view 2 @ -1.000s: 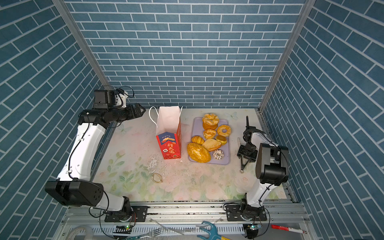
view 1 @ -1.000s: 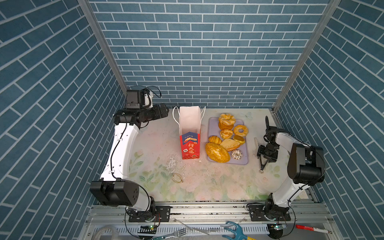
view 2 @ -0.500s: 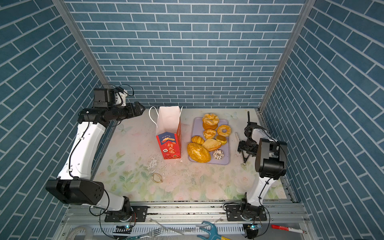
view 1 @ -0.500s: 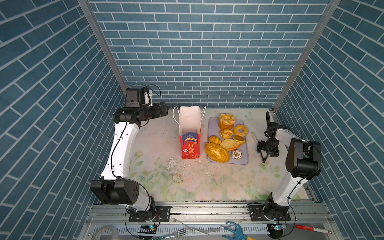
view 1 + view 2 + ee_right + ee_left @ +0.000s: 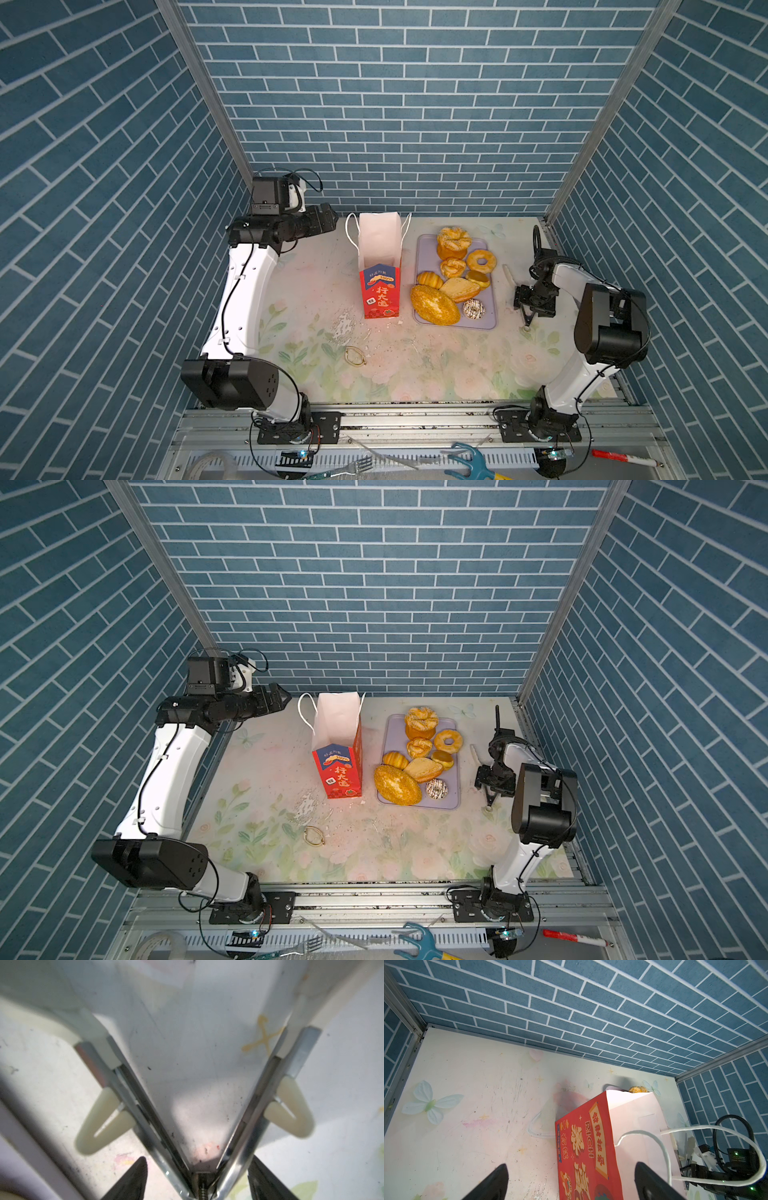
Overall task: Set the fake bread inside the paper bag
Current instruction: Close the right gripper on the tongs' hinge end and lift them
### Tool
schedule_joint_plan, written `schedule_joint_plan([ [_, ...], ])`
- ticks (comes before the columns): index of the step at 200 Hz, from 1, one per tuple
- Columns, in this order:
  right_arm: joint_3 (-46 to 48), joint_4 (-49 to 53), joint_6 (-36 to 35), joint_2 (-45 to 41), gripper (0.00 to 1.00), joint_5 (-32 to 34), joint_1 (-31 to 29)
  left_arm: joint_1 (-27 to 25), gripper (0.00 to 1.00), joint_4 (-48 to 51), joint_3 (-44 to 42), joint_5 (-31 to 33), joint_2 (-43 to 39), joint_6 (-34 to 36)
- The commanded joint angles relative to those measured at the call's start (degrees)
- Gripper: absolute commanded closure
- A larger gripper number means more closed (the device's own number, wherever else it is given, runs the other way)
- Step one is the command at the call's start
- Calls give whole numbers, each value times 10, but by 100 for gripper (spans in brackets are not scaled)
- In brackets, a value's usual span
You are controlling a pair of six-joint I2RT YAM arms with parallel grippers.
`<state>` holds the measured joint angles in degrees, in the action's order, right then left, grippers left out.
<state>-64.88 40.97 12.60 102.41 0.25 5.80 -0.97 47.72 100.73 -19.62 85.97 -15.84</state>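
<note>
Both top views look down from high on the whole table (image 5: 307, 291); the left wrist view faces the nearby paper bag (image 5: 583, 1147), and the right wrist view sits close above the table.

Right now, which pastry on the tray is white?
The small ring doughnut beside the big seeded loaf: white with dark drizzle; the others are golden-brown.

Lab test cell; brick-print walls (image 5: 415, 104)

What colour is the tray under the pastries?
The tray is lilac, clearest in a top view.
</note>
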Motion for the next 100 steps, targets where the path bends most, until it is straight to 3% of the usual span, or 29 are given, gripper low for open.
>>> schedule_joint_plan([
  [1, -13, -9, -10, 15, 26, 2, 2, 1, 4, -32, -12, -13, -20, 3],
  [100, -4, -19, -38, 27, 38, 8, 2, 1, 5, -12, -2, -6, -5, -3],
])
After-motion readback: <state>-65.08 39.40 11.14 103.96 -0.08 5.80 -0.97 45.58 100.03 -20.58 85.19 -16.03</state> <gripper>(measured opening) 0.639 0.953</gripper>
